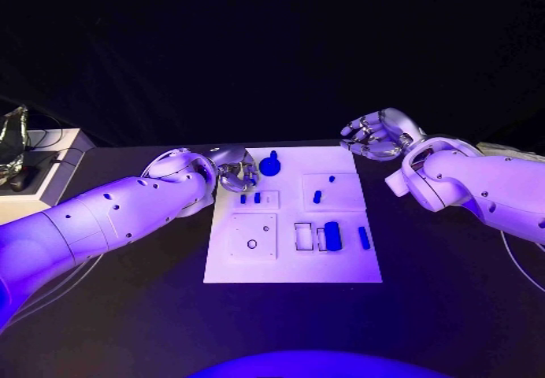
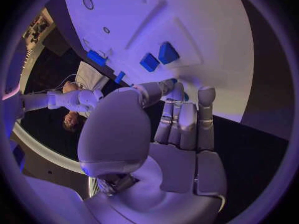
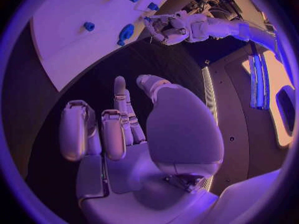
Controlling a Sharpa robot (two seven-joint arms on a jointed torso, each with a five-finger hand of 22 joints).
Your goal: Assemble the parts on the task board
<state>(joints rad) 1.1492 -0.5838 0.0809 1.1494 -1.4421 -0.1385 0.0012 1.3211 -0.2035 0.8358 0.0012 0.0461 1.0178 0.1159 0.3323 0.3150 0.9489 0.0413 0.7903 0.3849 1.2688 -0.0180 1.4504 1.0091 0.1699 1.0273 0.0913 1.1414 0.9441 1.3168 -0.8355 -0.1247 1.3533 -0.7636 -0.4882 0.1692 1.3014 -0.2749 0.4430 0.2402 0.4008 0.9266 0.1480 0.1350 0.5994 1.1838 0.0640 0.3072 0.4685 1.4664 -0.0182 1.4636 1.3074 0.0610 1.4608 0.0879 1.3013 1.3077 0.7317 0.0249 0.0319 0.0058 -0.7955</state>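
The flat white rectangular task board (image 1: 293, 260) lies mid-counter (image 1: 136, 315) with small blue plastic parts (image 1: 333, 235) on it. The left robot hand (image 1: 236, 170) hovers at the board's 10 o'clock edge, fingers closed on a part. The right robot hand (image 1: 375, 135) hangs off the board's 1 o'clock corner, fingers curled in, empty.

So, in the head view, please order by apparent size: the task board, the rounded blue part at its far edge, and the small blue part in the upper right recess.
1. task board
2. rounded blue part
3. small blue part
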